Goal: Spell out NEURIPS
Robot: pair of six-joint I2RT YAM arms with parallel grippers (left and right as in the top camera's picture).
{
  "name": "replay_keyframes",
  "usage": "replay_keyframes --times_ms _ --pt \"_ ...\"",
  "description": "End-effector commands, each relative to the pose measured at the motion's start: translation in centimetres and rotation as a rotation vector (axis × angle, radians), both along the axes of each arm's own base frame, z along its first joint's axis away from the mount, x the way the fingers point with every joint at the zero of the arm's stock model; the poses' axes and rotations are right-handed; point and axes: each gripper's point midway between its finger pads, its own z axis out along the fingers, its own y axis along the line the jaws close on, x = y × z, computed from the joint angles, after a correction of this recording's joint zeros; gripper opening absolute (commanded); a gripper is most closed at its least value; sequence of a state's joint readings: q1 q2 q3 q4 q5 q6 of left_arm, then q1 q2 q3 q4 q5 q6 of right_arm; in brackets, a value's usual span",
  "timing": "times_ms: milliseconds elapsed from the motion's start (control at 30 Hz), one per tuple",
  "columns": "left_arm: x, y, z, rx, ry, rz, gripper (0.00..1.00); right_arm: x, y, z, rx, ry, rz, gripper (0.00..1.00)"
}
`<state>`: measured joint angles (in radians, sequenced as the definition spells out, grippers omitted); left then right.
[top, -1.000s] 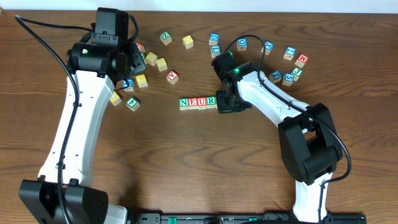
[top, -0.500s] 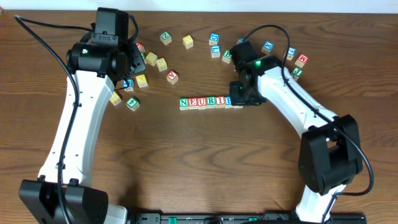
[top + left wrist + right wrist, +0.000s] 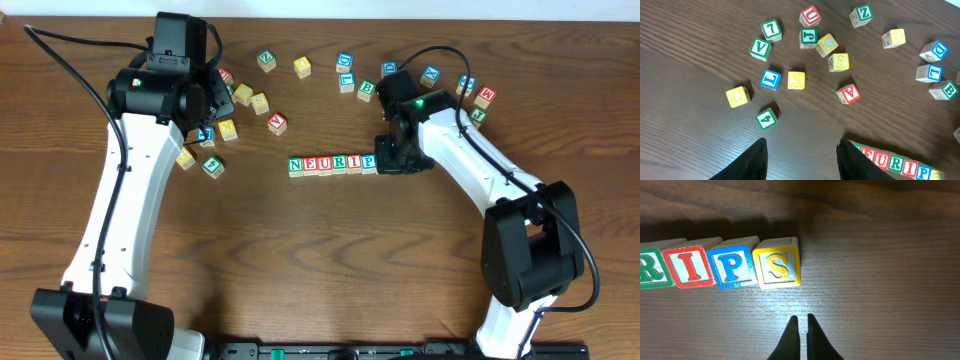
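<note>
Field notes, dark brown wooden worktop (image 3: 300, 260).

We log a row of small light-wood letter cubes (image 3: 331, 164) near the worktop's middle, a little toward the far edge. It runs left to right with neighbours touching. From overhead we read N, E, U, R, I, P; the right arm covers the row's right end.

In the right wrist view we read the green-lettered R cube (image 3: 650, 270), the red-lettered I cube (image 3: 690, 269) and the blue-lettered P cube (image 3: 732, 267). A pale-yellow-faced S cube (image 3: 777, 266) touches the P and ends the row.

Right gripper (image 3: 800, 325): clenched, fingers pressed together with nothing between them, tips just beside the S cube and apart from it.

Left gripper (image 3: 802, 160): released, fingers spread with only bare wood between them, toward the far left corner.

Loose letter cubes (image 3: 796, 80) lie scattered beyond the left gripper. A second scatter of letter cubes (image 3: 467, 84) sits along the far edge toward the right.
</note>
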<state>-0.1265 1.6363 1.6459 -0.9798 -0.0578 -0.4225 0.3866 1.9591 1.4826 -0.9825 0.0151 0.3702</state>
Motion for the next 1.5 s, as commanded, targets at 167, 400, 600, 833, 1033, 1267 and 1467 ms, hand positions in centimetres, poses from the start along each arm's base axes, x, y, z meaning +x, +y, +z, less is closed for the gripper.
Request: replay_keyframes --times_ms 167,400,600,833,1033,1267,1467 --pt "0.0 -0.1 -0.7 0.000 0.019 0.007 0.45 -1.1 0.1 -2.5 -0.001 0.041 0.018 0.01" --pt "0.0 -0.1 -0.7 0.000 0.019 0.007 0.45 -2.0 0.4 -4.0 0.030 0.059 -0.007 0.01" --pt "0.0 -0.1 -0.7 0.000 0.019 0.007 0.44 -2.3 0.4 -4.5 0.031 0.064 -0.005 0.01" --pt "0.0 -0.1 -0.7 0.000 0.019 0.007 0.44 -2.4 0.8 -4.7 0.033 0.058 -0.001 0.02" --pt "0.0 -0.1 -0.7 0.000 0.019 0.007 0.45 -2.4 1.0 -4.7 0.032 0.053 0.005 0.03" --pt "0.0 -0.1 -0.7 0.000 0.019 0.007 0.44 -2.4 1.0 -4.9 0.035 0.048 0.005 0.03" --pt "0.0 -0.1 -0.7 0.000 0.019 0.007 0.44 -2.3 1.1 -4.9 0.036 0.044 0.005 0.03"
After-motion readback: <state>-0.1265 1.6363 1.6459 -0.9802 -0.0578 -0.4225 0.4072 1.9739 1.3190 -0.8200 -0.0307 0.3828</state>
